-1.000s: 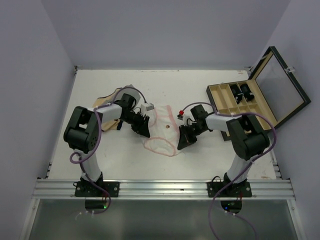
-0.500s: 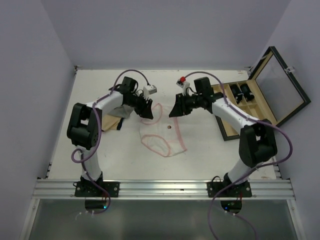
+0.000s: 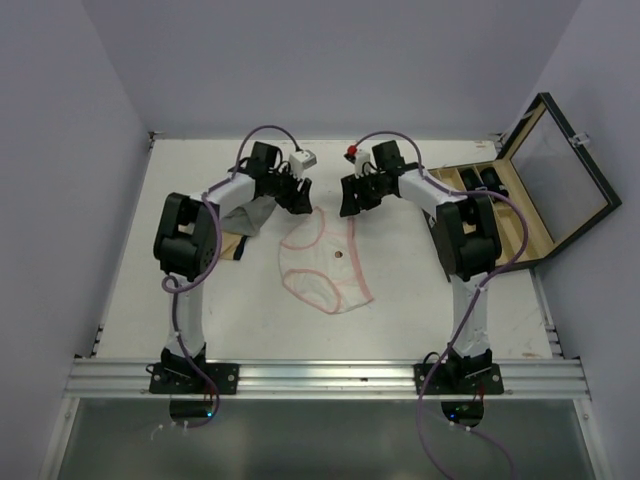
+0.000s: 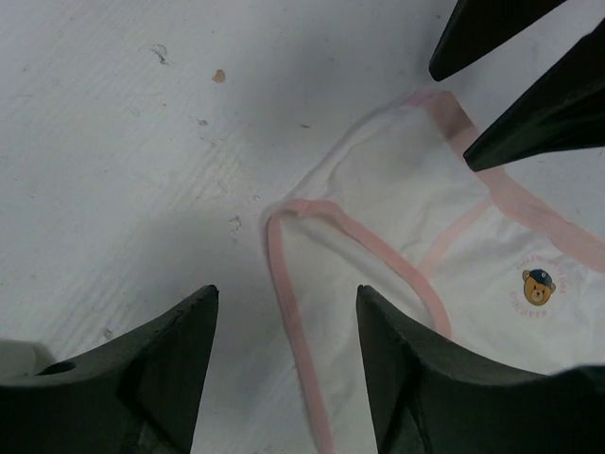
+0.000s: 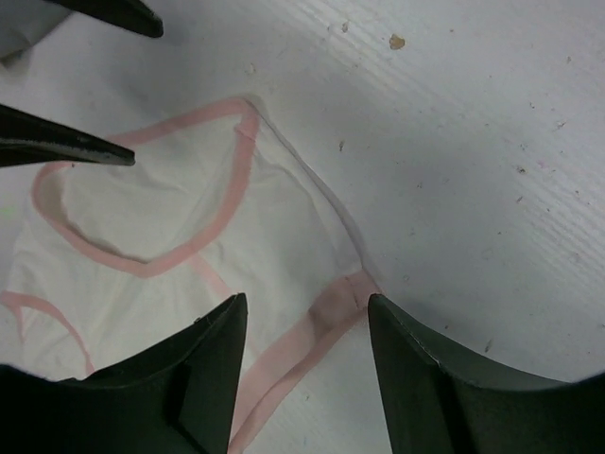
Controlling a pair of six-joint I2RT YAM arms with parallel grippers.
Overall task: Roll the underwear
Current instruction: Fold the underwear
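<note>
Grey cloth (image 3: 257, 214) lies at left, under the left arm, clear of the work.

Left end effector (image 3: 298, 197): jaws apart, holding nothing. In the left wrist view it (image 4: 284, 298) hovers over the garment's far-left corner, pink trim running between the fingers.

Underwear (image 3: 325, 262): spread flat, mid-surface (image 3: 200, 300), between the two arms, waistband edge on the right side. Small bear print (image 4: 537, 287) faces up. The far edge is slightly rumpled.

Right end effector (image 3: 347, 197): jaws apart, empty. The right wrist view puts it (image 5: 304, 303) over the far-right corner, where the trim meets the side seam.

Wooden case (image 3: 500, 205), lid open, sits well to the right.

Handling judgement: thin, light and limp, so it will not hold shape and may drag or bunch on the surface. The trim is the thickest part and the best purchase. Pinch both far corners at the trim, keep the edge taut between the arms, and turn it over evenly. Uneven pull would skew the roll.
</note>
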